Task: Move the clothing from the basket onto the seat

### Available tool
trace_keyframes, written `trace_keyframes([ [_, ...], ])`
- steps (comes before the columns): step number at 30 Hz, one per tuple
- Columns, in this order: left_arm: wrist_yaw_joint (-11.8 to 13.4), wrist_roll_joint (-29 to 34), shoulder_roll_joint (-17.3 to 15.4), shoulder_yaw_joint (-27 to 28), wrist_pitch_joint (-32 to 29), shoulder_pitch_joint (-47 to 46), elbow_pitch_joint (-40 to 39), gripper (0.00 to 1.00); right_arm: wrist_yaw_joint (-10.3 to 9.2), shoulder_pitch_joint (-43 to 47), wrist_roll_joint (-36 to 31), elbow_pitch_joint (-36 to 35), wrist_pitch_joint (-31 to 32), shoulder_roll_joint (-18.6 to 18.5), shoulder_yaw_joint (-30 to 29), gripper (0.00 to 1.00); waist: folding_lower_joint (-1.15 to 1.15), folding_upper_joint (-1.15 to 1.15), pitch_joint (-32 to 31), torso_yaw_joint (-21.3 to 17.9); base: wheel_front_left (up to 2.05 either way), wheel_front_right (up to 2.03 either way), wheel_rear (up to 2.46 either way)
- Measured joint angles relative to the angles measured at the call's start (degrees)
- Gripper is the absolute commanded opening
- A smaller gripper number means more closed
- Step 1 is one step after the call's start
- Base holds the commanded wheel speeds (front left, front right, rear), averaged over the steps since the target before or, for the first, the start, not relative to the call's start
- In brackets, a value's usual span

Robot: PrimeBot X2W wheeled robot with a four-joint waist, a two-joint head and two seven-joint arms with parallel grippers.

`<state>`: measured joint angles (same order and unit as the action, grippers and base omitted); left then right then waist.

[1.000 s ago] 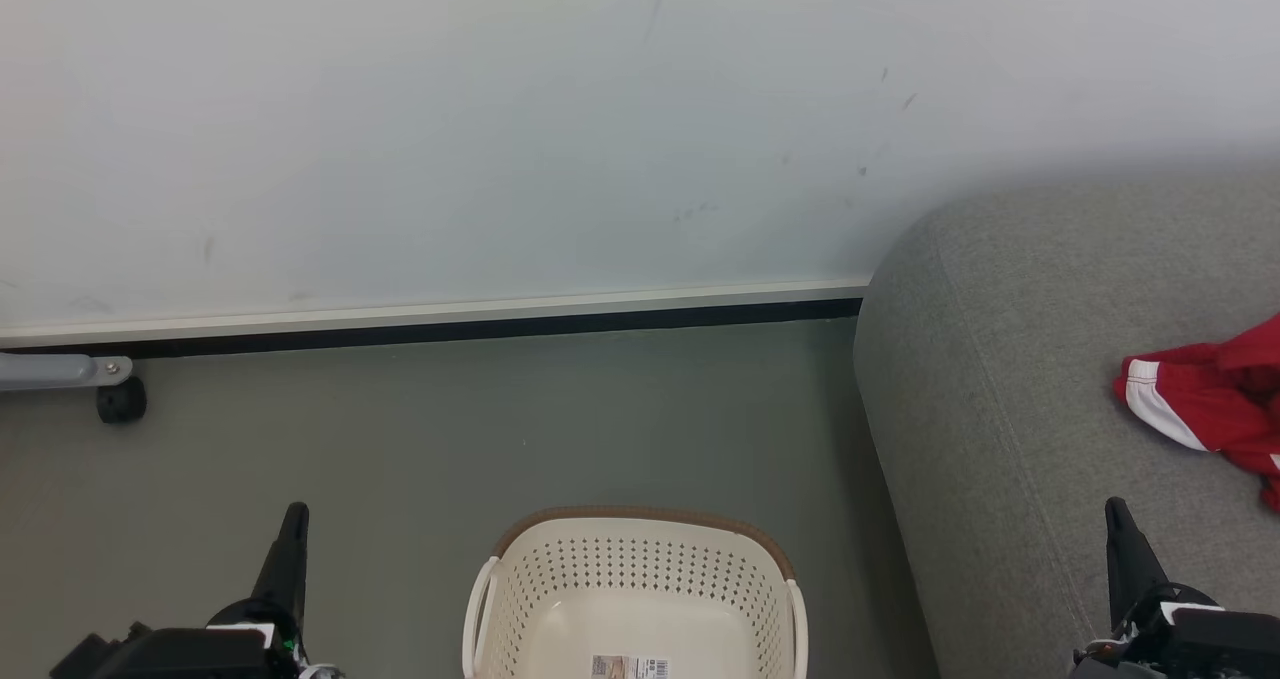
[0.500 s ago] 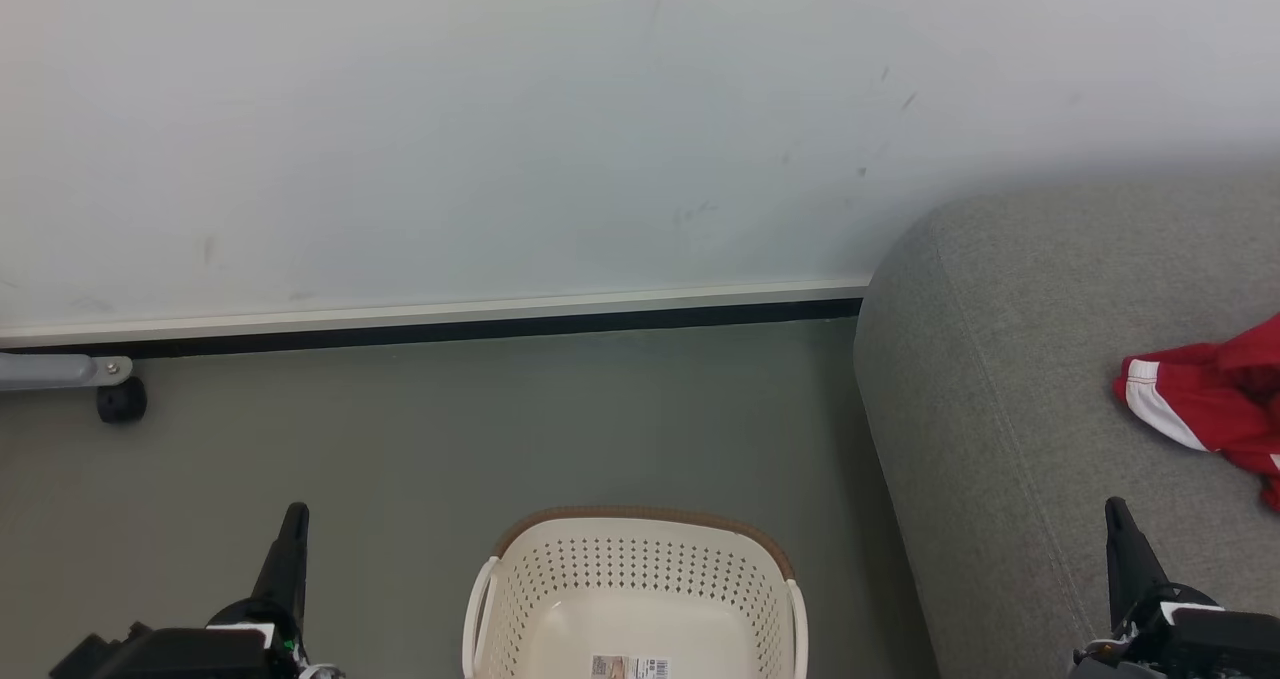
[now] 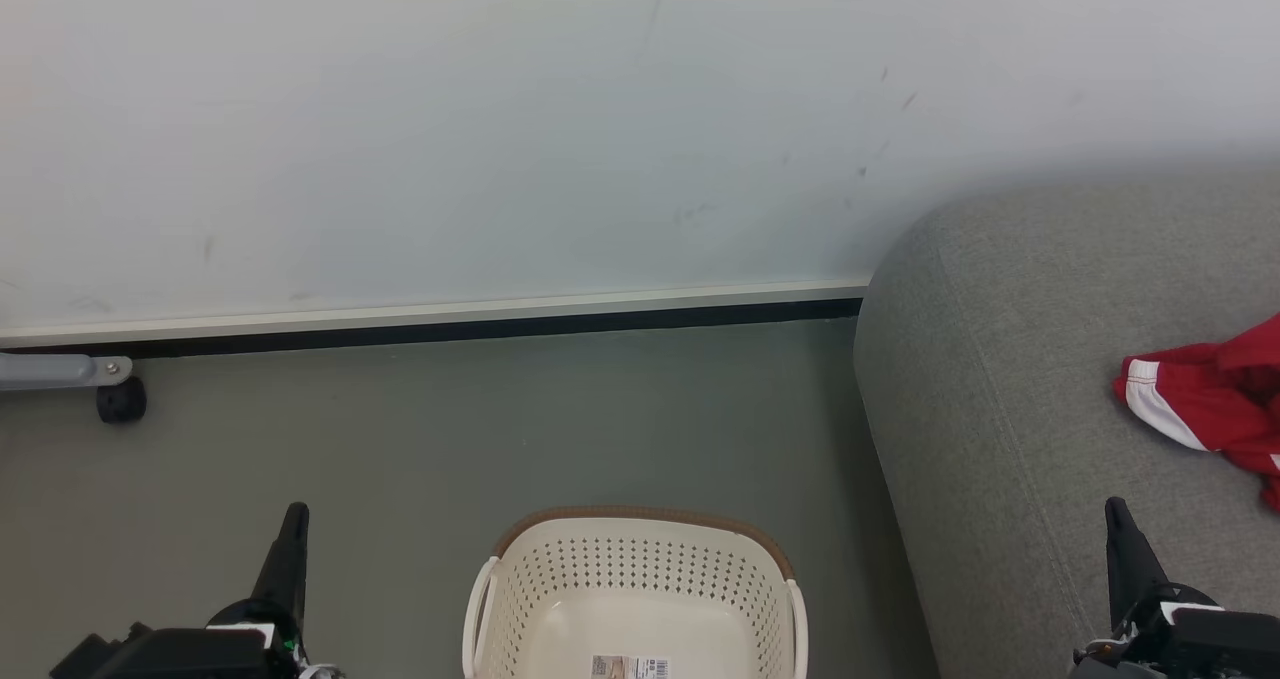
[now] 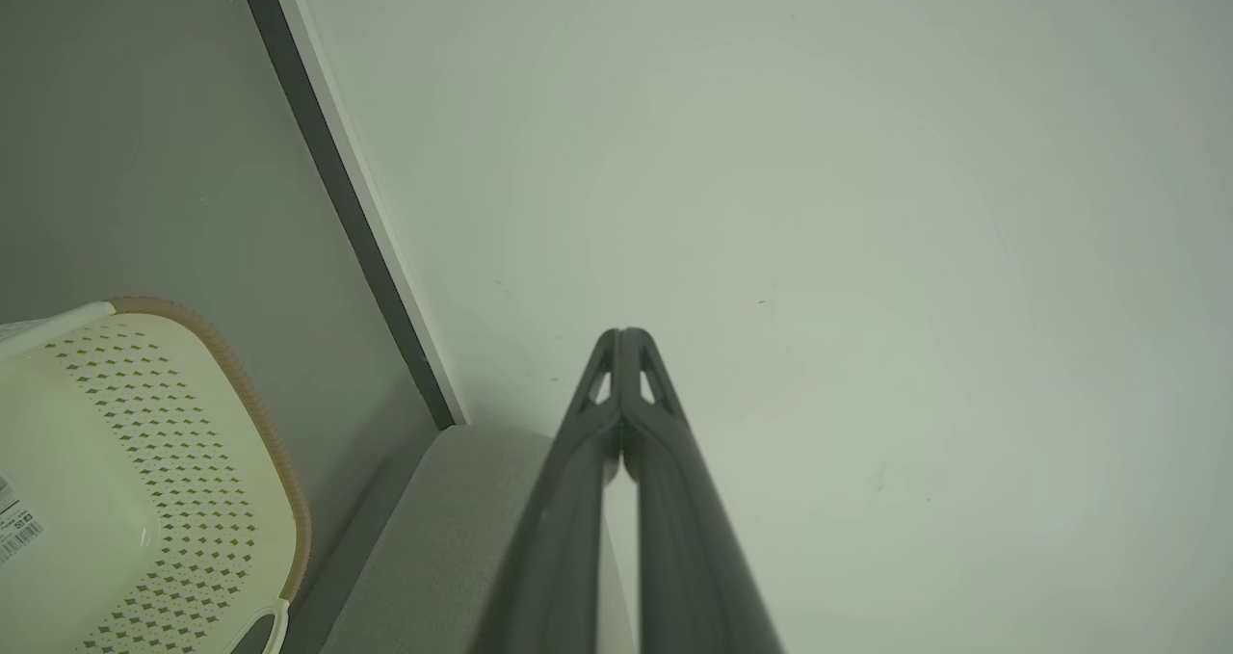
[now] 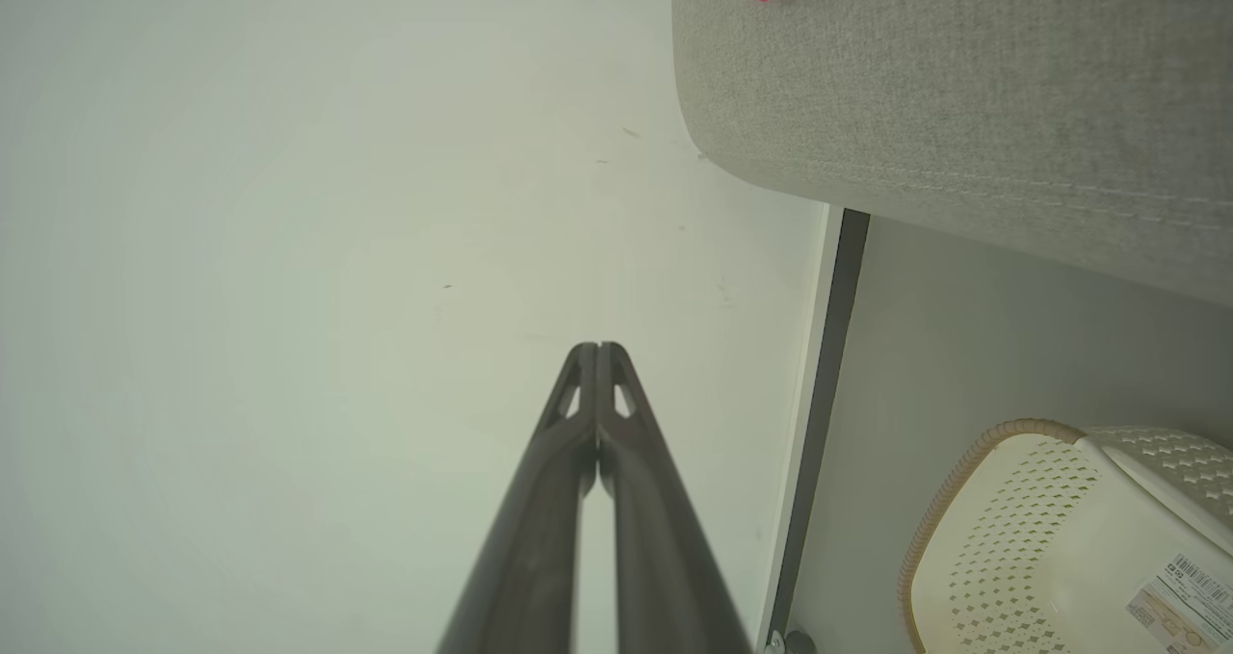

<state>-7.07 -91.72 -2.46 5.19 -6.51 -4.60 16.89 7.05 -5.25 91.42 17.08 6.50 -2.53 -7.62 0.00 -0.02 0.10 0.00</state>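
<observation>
The left gripper [image 4: 624,338] is holding its two long dark fingers pressed together along their length, tips touching, with nothing between them. It is hovering over the floor at the lower left of the head view, to the left of the basket and clear of it. The right gripper [image 5: 597,350] is showing the same state: fingers closed against each other, gripping nothing. It is hanging over the front part of the seat at the lower right of the head view, apart from the clothing.

The pale wall [image 3: 500,139] is taking up the upper half of the head view, with faint scuff marks on it. A white and black skirting strip [image 3: 450,321] is running along its foot. The grey-green floor [image 3: 500,429] is lying below that.

The seat [image 3: 1000,409], a grey woven sofa with a rounded corner and a stitched seam, is standing on the right against the wall.

The basket [image 3: 640,512] is sitting on the floor between the two grippers, just left of the seat, its bare bottom showing.

The clothing [image 3: 1200,399], red with white trim, is lying crumpled on the seat cushion at the right edge of the head view, well apart from the basket.

A grey bar [image 3: 50,370] with a black caster [image 3: 121,400] is resting by the skirting at far left.

A printed label [image 3: 630,667] is sticking to the basket's bottom.
</observation>
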Motion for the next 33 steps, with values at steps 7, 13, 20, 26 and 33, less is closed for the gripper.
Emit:
trace_keyframes([
  [7, 0.0, 0.0, 0.0, 0.0, 0.0, 0.0, 0.0, 0.00, 0.00, 0.0, 0.0, 0.0, 0.0, 0.0, 0.0, 0.00, 0.00, 0.00, 0.0, 0.0, 0.00, 0.00, 0.00],
  [13, 0.0, 0.0, 0.0, 0.0, 0.0, 0.0, 0.0, 0.00, 0.00, 0.0, 0.0, 0.0, 0.0, 0.0, 0.0, 0.00, 0.00, 0.00, 0.0, 0.0, 0.00, 0.00, 0.00],
  [20, 0.0, 0.0, 0.0, 0.0, 0.0, 0.0, 0.0, 0.00, 0.00, 0.0, 0.0, 0.0, 0.0, 0.0, 0.0, 0.00, 0.00, 0.00, 0.0, 0.0, 0.00, 0.00, 0.00],
  [26, 0.0, 0.0, 0.0, 0.0, 0.0, 0.0, 0.0, 0.00, 0.00, 0.0, 0.0, 0.0, 0.0, 0.0, 0.0, 0.00, 0.00, 0.00, 0.0, 0.0, 0.00, 0.00, 0.00],
  [33, 0.0, 0.0, 0.0, 0.0, 0.0, 0.0, 0.0, 0.00, 0.00, 0.0, 0.0, 0.0, 0.0, 0.0, 0.0, 0.00, 0.00, 0.00, 0.0, 0.0, 0.00, 0.00, 0.00],
])
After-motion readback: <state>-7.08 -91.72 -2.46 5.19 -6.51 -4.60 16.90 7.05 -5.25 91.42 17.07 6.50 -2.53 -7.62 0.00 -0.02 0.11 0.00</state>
